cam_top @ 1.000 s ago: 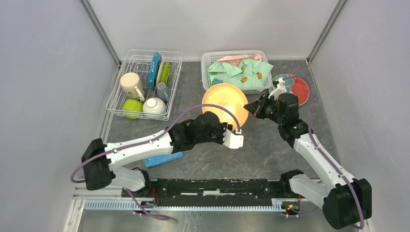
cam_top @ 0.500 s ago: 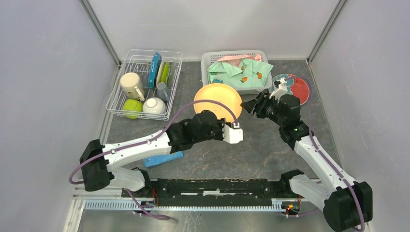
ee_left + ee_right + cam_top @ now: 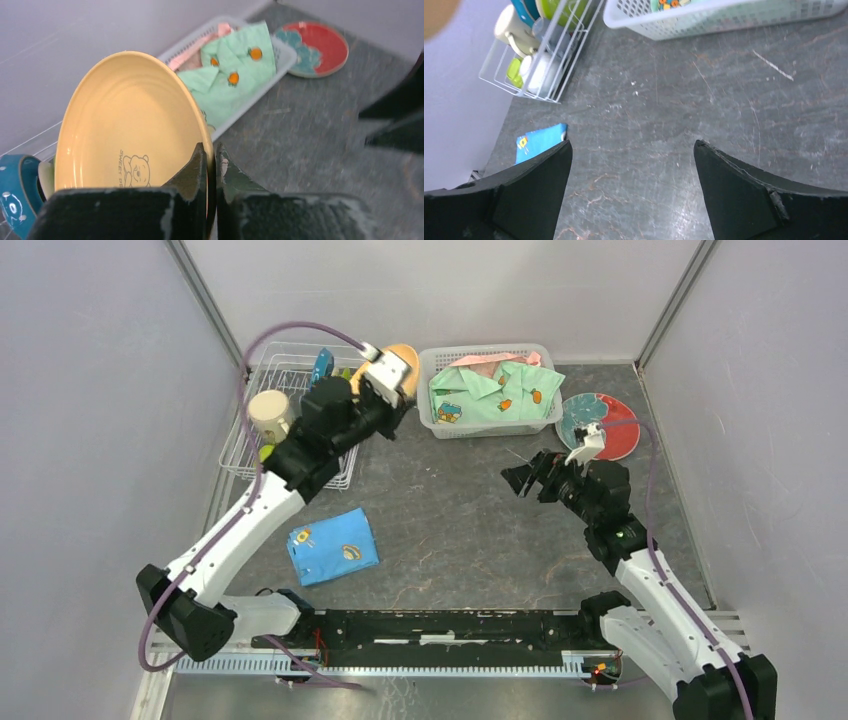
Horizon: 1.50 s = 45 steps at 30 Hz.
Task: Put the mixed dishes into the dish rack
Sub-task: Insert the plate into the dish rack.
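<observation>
1. The white-and-black left arm (image 3: 255, 510) reaches far forward, and its black two-finger left gripper (image 3: 210, 150) pinches the rim of a pale orange round plate (image 3: 125, 115).
2. The matching right arm (image 3: 640, 560) is bent over mid-table. Its right gripper (image 3: 631, 145) is spread wide and holds nothing.

One piece of lettering can be read. It is on the inner face of the orange plate (image 3: 125, 120), in small dark capitals running beside a line drawing of a bear (image 3: 138, 170). It reads "SWEET", then a "P" whose remainder is hidden behind the left end effector (image 3: 210, 152). The prints on the blue cloth (image 3: 332, 546) are too small to read.
</observation>
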Motion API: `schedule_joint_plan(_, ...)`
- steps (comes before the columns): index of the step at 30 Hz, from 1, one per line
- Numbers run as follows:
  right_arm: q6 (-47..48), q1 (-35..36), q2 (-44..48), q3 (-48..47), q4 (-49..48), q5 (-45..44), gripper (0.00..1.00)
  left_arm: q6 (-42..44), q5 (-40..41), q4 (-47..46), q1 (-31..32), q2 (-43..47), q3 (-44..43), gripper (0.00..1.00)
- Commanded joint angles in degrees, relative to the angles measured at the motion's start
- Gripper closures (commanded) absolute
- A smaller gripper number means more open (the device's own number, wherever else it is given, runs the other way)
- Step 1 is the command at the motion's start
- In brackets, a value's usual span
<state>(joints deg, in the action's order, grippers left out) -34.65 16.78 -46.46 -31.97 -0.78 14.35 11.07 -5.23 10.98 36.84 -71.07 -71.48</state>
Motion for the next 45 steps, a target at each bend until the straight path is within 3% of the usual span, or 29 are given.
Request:
schedule_joint_plan(1, 0.8, 0.1, 1.4, 3.5, -1.5, 0.2, 0.02, -15.0, -7.1, 0.4, -6.4, 0.5, -9.8, 0.98)
schedule_joint_plan(8, 2.1, 0.1, 1.7, 5.1, -1.4, 0.9, 0.02, -27.1, -16.7, 5.4, -22.0, -6.7, -24.3, 0.98)
schedule_joint_plan(13, 3.1, 0.1, 1.4, 4.9, -0.9, 2.2, 0.02, -40.3, -26.9, -1.2, -35.6, -11.3, -26.0, 0.98)
schedule_joint_plan(16, 3.0, 0.1, 2.2, 5.4, -0.9, 2.6, 0.02, -43.2, -29.5, -3.3, -40.5, -14.5, -27.6, 0.98)
schedule_joint_plan(26, 6.0, 0.1, 1.1, 5.4, 0.5, 1.1, 0.02, -43.5, -35.2, 0.0, -49.1, -29.0, -39.8, 0.98)
schedule_joint_plan(35, 6.4, 0.1, -1.0, 4.0, 0.0, 1.4, 0.02, -44.9, -36.9, 0.4, -51.1, -42.4, -50.7, 0.98)
schedule_joint_plan(45, 4.8, 0.1, -3.2, 3.9, -2.0, 1.0, 0.02, -45.5, -36.4, 1.4, -51.2, -48.9, -50.5, 0.98)
